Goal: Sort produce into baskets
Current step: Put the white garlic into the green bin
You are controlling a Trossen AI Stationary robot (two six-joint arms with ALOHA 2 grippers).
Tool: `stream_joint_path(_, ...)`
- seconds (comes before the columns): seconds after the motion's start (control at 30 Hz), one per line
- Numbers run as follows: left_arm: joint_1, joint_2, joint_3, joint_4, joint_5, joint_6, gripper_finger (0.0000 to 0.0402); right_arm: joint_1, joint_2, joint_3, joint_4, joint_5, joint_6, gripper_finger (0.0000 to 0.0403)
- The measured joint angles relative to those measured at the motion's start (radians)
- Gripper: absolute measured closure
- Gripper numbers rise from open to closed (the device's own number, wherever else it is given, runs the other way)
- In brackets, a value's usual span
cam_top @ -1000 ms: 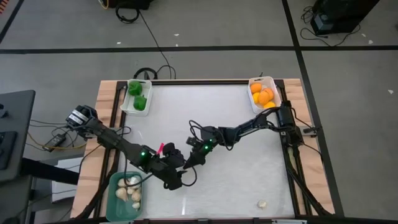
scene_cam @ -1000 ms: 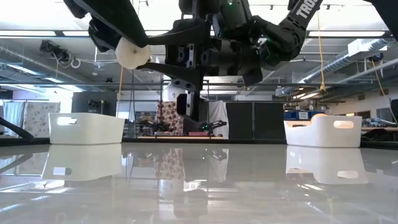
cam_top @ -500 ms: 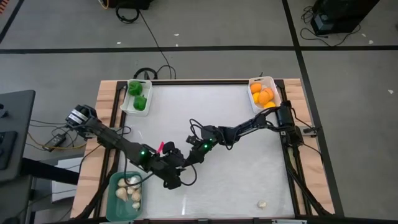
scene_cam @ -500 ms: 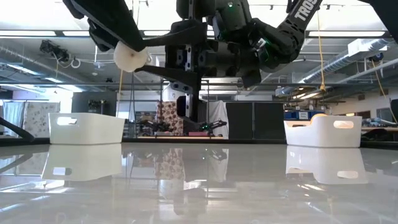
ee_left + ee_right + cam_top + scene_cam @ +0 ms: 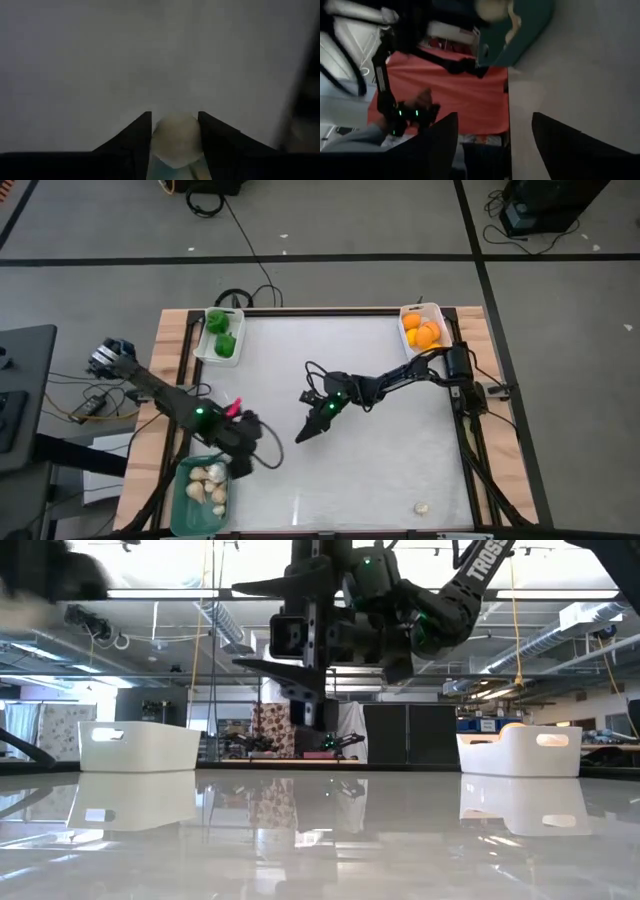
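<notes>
Whitish rounded garlic bulb [image 5: 175,140] – pinched btwn left gripper [image 5: 175,137] fingers.

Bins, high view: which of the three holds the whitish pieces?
The teal bin at the table's near left corner; the two white bins at the far corners hold green peppers and orange fruit.

Ceiling strip lights [image 5: 560,595] light the room brightly and glare off the glossy table [image 5: 320,840], which mirrors the white bins [image 5: 140,747]. The left wrist view is motion-blurred.
</notes>
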Motion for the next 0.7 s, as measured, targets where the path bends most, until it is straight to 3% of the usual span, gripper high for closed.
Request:
stream_joint_path(0.13,-0.098,-0.037,0.000,-0.118,0.198,-0.121,0.0245,0.011,0.001,-0.016,-0.002,-0.022,0.003,0.0140)
stream_joint_path(0.27,-0.240,-0.045,-0.001,-0.138,0.245,-0.252,0.0245,0.027,0.001,-0.043,-0.004,-0.043,0.004,0.0142)
stream_joint_path(0.43,-0.357,-0.044,-0.069,0.006,0.251,-0.475,0.0245,0.050,0.002,-0.075,-0.005,-0.042,0.010,0.0143)
stream_joint_path(0.7,-0.421,-0.043,-0.246,0.363,0.252,-0.675,0.0245,0.075,-0.032,-0.077,-0.008,-0.028,-0.003,0.0149)
